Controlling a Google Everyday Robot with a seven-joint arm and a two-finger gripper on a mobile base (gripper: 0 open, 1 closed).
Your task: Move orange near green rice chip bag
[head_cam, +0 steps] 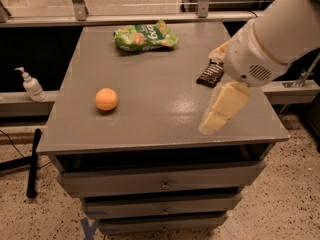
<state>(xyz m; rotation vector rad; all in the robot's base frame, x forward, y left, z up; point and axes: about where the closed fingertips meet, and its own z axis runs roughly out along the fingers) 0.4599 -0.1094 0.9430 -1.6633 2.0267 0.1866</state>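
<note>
The orange [106,99] sits on the left part of the grey cabinet top [150,114], toward the front. The green rice chip bag [145,35] lies flat at the back centre of the top, well behind the orange. My gripper [214,120] hangs over the front right part of the top, tilted down and to the left, far to the right of the orange and holding nothing that I can see. The white arm [270,39] reaches in from the upper right.
A narrow dark brown bar wrapper [210,74] lies at the right, partly hidden behind the arm. Drawers [162,184] are below the top. A white pump bottle [32,85] stands on a ledge at left. A black pole [33,161] lies on the floor.
</note>
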